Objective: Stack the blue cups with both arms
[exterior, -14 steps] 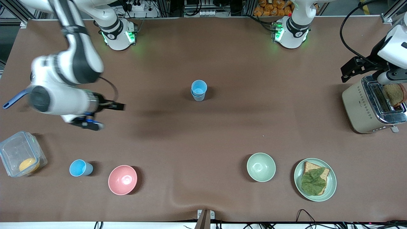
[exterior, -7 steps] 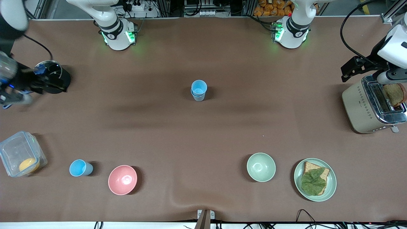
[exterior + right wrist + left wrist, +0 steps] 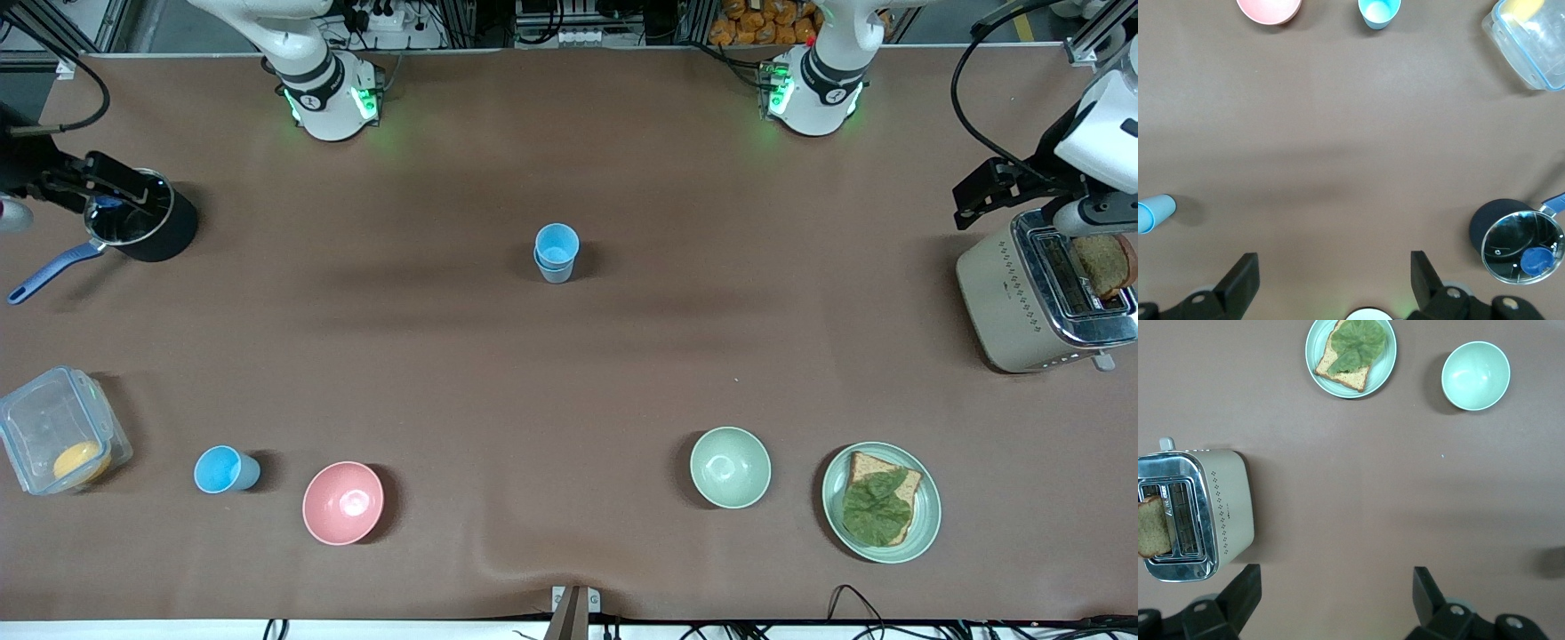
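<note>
The two blue cups [image 3: 556, 253] stand upright at the middle of the table, one nested in the other. They also show at the edge of the right wrist view [image 3: 1155, 213]. My right gripper [image 3: 111, 182] is open and empty, up in the air over the black pot at the right arm's end of the table; its own view shows it wide open [image 3: 1333, 280]. My left gripper [image 3: 987, 191] is open and empty, over the table beside the toaster at the left arm's end, and waits there [image 3: 1337, 593].
A black pot [image 3: 142, 218] with a blue handle, a clear container [image 3: 58, 429], a sky-blue cup [image 3: 222, 469] and a pink bowl [image 3: 342, 502] lie toward the right arm's end. A green bowl [image 3: 730, 467], a plate [image 3: 929, 511] with toast and lettuce, and a toaster [image 3: 1005, 298] lie toward the left arm's end.
My right arm has risen and moved a little farther out toward the right arm's end and now hangs over the pot. The left arm and the cups have not moved.
</note>
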### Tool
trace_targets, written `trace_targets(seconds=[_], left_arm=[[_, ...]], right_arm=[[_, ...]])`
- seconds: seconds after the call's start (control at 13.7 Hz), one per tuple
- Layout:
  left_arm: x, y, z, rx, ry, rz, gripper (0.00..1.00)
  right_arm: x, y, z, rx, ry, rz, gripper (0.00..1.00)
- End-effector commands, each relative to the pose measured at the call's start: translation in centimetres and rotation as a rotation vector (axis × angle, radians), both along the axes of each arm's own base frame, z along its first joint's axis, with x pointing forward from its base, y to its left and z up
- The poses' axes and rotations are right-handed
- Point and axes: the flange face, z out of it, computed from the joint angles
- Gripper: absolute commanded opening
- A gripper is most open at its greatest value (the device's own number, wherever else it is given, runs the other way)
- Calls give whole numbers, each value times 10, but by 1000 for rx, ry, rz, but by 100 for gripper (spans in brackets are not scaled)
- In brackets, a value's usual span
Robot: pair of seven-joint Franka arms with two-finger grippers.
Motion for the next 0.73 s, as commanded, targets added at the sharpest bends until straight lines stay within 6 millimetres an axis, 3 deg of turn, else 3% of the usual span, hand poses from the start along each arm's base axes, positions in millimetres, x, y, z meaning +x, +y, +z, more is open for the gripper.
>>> trace_targets(seconds=[0.0, 0.22, 0.66], left_arm=[[-2, -2, 3, -32, 11, -25, 100], [0, -3, 15, -79, 12, -21, 100], [-1, -9, 15, -66, 13, -33, 100]], right_arm=[[0, -5, 9, -19, 9, -20, 100], [0, -6, 13, -20, -2, -18, 100], [0, -7, 14, -39, -8, 1, 100]])
